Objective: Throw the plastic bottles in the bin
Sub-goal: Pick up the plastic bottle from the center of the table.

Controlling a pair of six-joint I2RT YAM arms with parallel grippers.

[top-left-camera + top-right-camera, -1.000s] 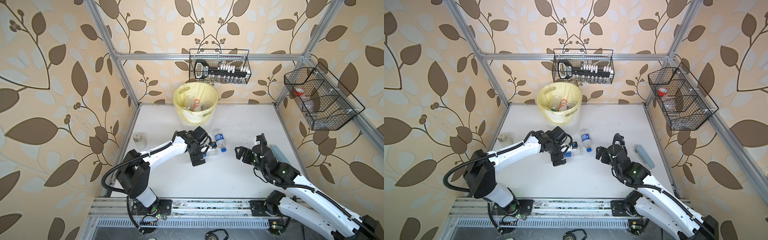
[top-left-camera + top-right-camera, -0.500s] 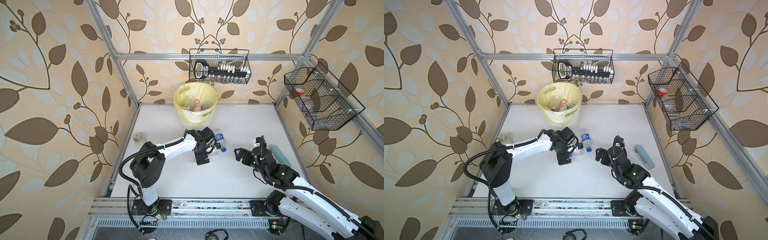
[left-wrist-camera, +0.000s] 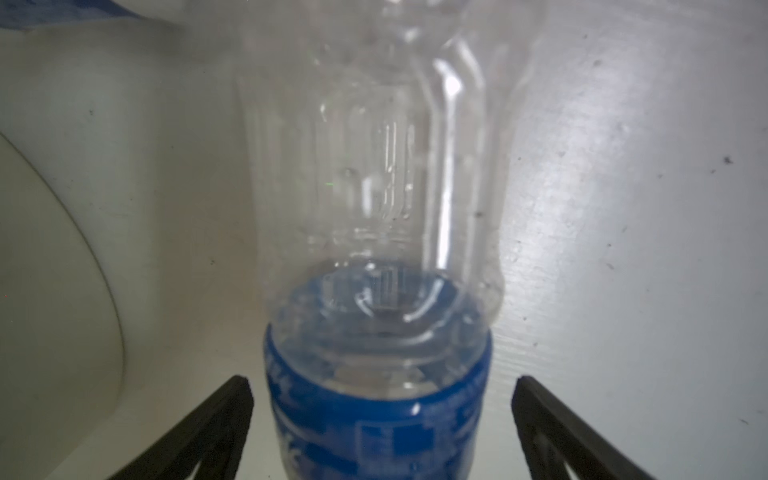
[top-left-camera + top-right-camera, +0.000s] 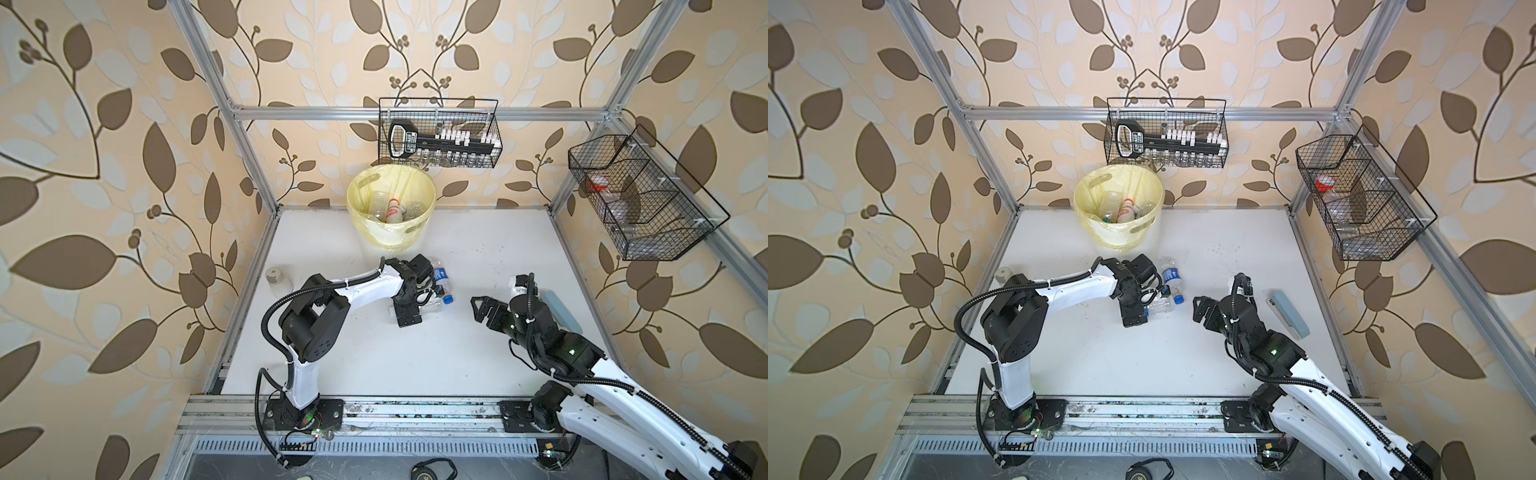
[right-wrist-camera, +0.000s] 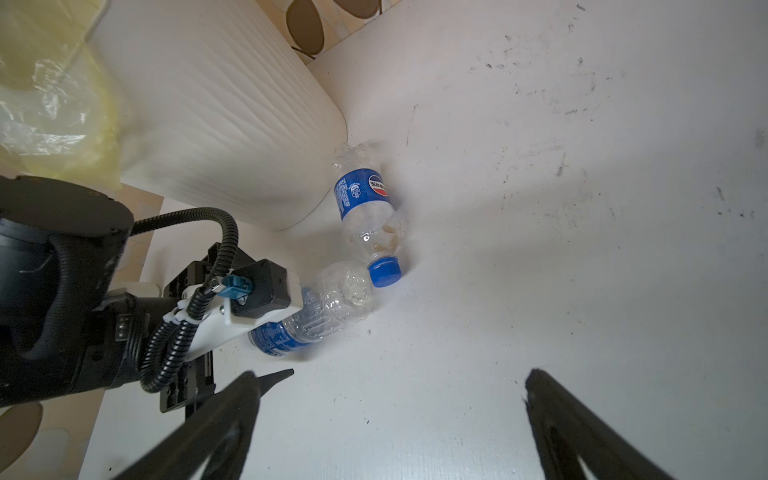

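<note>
Left gripper [image 3: 381, 380], fingers [image 3: 224, 415] apart, straddled a bottle [image 3: 374, 199] lying flat on the table [image 4: 478, 353], having eased over it in the past second as its arm [image 4: 365, 286] swung in behind. Nothing was pinched yet, so the pickup looked ready to begin. Its blue-labelled end sat between the fingers; the long axis ran out ahead of them, the clear end pointing at a second bottle's [image 5: 365, 199] cap [image 5: 384, 270]. Which end bore its own cap could not be told. Bin [image 4: 390, 239] stood near, just beyond the gripper. Right gripper [image 5: 409, 374] hung agape, well apart.
</note>
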